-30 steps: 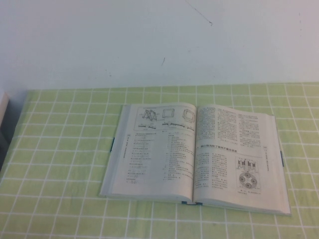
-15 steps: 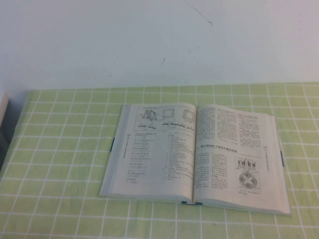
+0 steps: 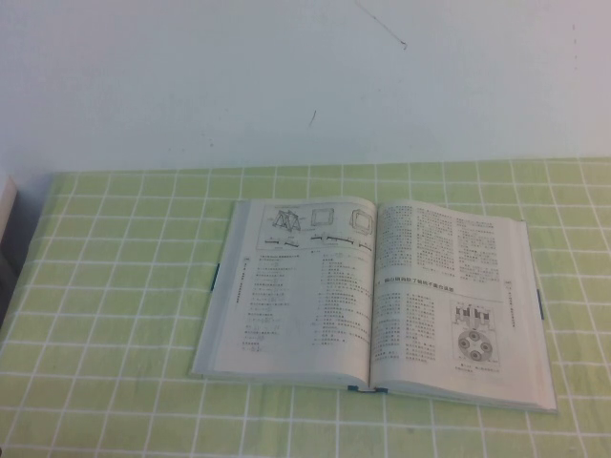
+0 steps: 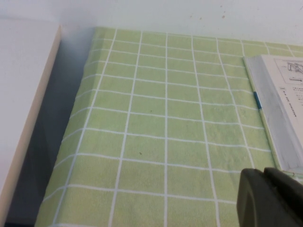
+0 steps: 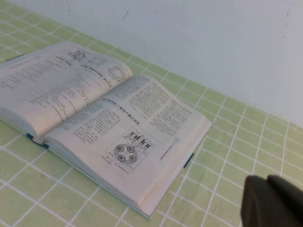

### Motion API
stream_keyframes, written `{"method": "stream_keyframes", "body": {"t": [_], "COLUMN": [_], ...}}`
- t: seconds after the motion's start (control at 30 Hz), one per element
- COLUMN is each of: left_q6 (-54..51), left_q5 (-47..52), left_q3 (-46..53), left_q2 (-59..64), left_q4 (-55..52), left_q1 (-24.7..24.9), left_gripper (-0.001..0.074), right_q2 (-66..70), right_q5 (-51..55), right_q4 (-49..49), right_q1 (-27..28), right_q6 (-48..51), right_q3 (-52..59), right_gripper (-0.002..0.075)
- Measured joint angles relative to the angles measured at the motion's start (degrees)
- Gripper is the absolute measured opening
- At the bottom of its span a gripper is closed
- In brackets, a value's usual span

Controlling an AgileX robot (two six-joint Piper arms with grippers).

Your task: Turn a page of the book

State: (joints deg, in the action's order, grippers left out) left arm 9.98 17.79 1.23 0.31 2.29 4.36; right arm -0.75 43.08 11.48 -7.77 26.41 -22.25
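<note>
Green-and-white checked cloth covers the table. One large open textbook with greyish-white pages and a thin teal-blue cover edge lies flat on it, near the middle and toward the right side, spine running from the near edge toward the far edge. Two pages face up. The left half of the spread carries line drawings above text. The right half carries dense text and one diagram of four round shapes. The print is too small to read; no title or brand can be made out.

Two grippers are partly seen, each only in its own wrist view. The left gripper is a dark shape over the cloth just beside the book's left edge. The right gripper is a dark shape over the cloth off the book's right side. Both are cut off; their fingers are closed.

One pale board stands beyond the table's left edge.
</note>
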Motion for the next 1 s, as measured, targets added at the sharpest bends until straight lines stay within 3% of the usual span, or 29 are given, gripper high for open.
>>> {"method": "stream_keyframes", "body": {"t": [0.87,1.0], "left_q6": [0.0,0.0], "left_q5": [0.3,0.3], "left_q3": [0.0,0.0], "left_q2": [0.0,0.0], "left_q4": [-0.1,-0.2], "left_q1": [0.0,0.0], "left_gripper": [-0.0004,-0.0004], "right_q2": [0.0,0.0], "right_q5": [-0.1,-4.4], "right_q4": [0.0,-2.7], "right_q1": [0.0,1.0], "right_q6": [-0.1,-0.4], "right_q3": [0.1,2.3], "right_gripper": [-0.0003,-0.0003]}}
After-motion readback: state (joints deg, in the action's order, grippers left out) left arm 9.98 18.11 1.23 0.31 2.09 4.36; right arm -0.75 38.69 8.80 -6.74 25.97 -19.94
